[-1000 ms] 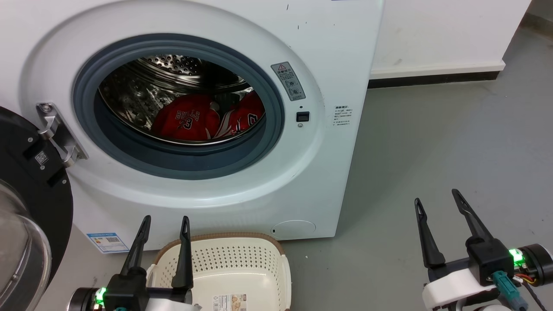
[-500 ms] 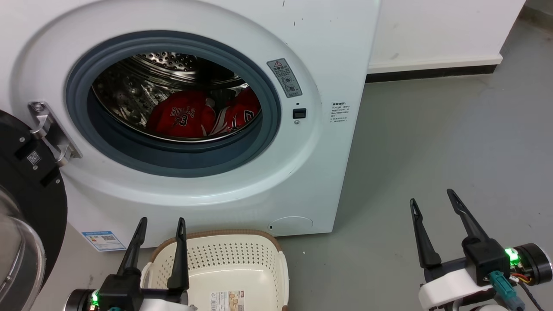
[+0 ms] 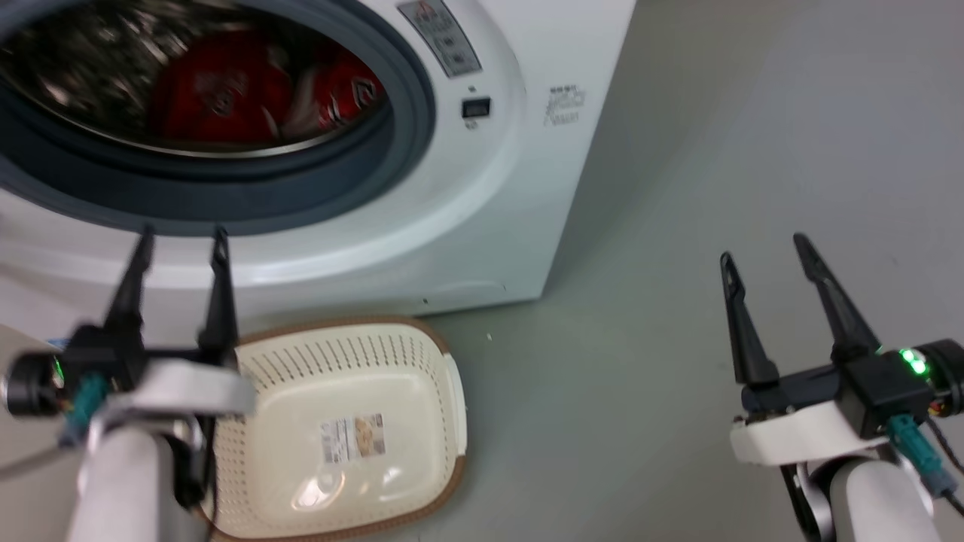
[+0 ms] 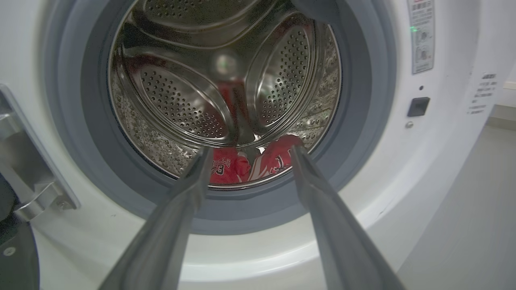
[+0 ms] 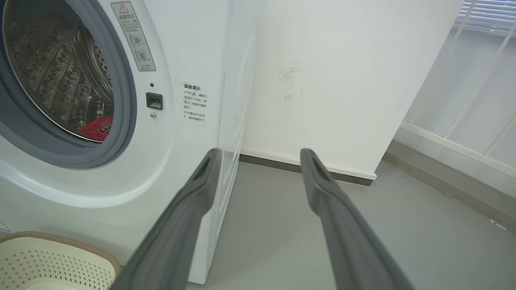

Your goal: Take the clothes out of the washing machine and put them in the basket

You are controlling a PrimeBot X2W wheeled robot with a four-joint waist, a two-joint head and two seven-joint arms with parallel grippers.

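Note:
The red clothes (image 3: 226, 94) lie at the bottom of the steel drum of the white washing machine (image 3: 467, 218), whose round opening faces me. Through the left wrist view the clothes (image 4: 238, 167) sit low in the drum, framed between my left gripper (image 4: 246, 155) fingers. My left gripper (image 3: 181, 237) is open, empty, raised in front of the grey door ring. The cream basket (image 3: 429, 354) stands on the floor below the opening, nothing in it but a paper label. My right gripper (image 3: 761, 248) is open and empty over the floor at the right; (image 5: 258, 155) it points past the machine's corner.
The washer's open door hinge (image 4: 32, 193) shows at the left. A white wall (image 5: 342, 80) with a dark skirting runs behind the machine, and pale railing bars (image 5: 463, 92) stand at the far right. Grey floor (image 3: 715, 150) spreads to the right of the machine.
The head camera has tilted down and shifted, so the washer opening now sits at the picture's top left. Both grippers stand higher in view, still open.

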